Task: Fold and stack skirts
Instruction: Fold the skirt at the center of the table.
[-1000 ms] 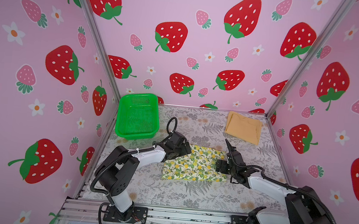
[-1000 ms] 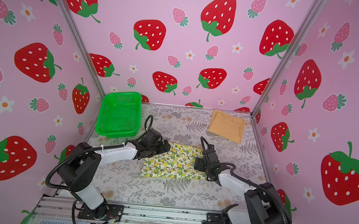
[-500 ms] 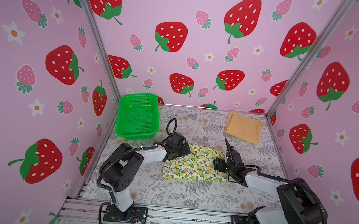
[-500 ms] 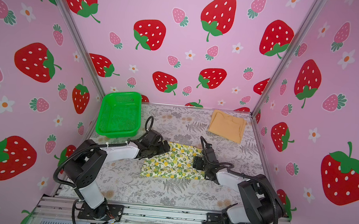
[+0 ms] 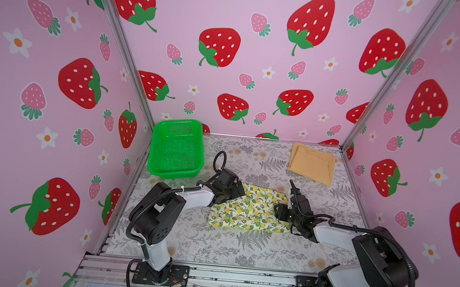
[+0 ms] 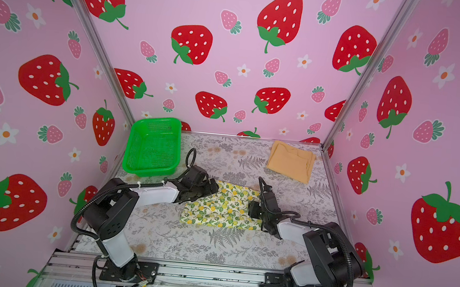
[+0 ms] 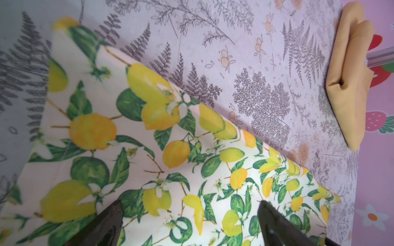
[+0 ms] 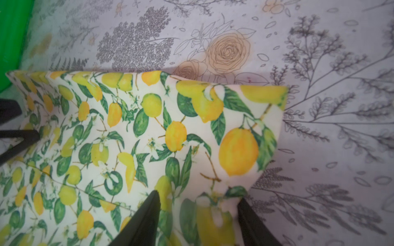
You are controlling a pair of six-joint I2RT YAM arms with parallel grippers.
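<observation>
Over on the left the green basket stands empty and apart from the work. Next to it the left gripper hovers with its jaws spread wide over the far-left part of the lemon skirt, holding nothing. That skirt lies flat in the middle of the surface. It looks to me folded over at least once, yet it is wider than a finished bundle. At its right edge the right gripper has its jaws part-way in with cloth between them; I cannot tell whether they have a grip. In the far right corner lies the mustard skirt, apparently already folded. So roughly half is done. Another fold and the stacking remain.
</observation>
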